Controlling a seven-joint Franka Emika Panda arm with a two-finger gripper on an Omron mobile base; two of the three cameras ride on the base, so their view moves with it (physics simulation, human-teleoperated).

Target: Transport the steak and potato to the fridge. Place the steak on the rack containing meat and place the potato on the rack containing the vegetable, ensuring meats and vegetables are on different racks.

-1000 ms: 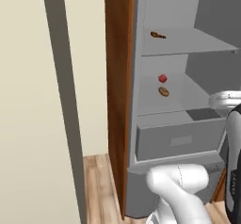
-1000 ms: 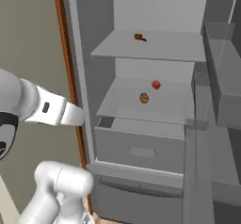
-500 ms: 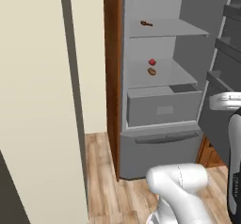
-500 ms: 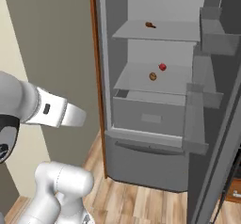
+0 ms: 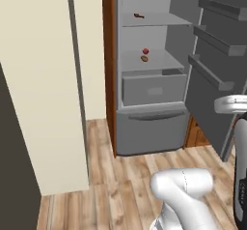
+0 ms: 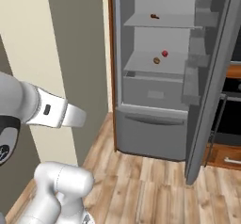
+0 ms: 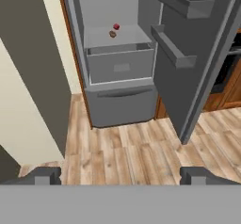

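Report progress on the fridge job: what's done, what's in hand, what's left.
Done: the potato sits by the red vegetable on the lower shelf of the open fridge. In hand: nothing; the end effector is open and empty. Left: no steak in sight; the upper shelf holds just a small dark meat piece.

- My base backs away from the fridge (image 5: 149, 79): it shrinks in both base views and more wood floor (image 5: 125, 176) comes into sight.
- The open fridge door (image 6: 207, 77) now stands in fuller view at the right.
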